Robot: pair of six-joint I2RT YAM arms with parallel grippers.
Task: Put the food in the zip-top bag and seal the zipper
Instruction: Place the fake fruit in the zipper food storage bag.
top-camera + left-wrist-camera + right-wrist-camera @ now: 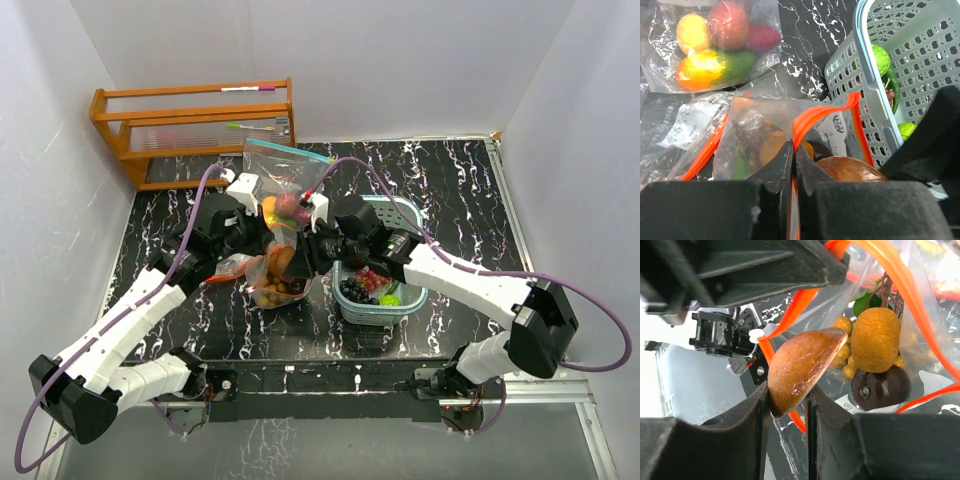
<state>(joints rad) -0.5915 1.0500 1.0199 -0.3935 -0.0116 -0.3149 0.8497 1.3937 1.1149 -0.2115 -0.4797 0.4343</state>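
Note:
The zip-top bag point(268, 288) with an orange zipper point(822, 112) lies between the arms, mouth held up. My left gripper point(794, 150) is shut on its orange rim. My right gripper point(787, 400) is opening around a brown rounded food piece point(802, 367) at the bag's mouth; the same piece point(847, 169) shows just behind the left fingers. Inside the bag lie yellow-brown round fruits point(875, 337) and a dark red one point(881, 387). More food, grapes point(355, 290) and a green piece point(390, 298), sits in the teal basket point(405, 212).
A second clear bag point(285, 200) with orange, yellow, red and green food point(715, 50) lies just behind the held bag. The basket's wall point(865, 65) stands close on the right. A wooden rack point(195, 125) stands at the back left.

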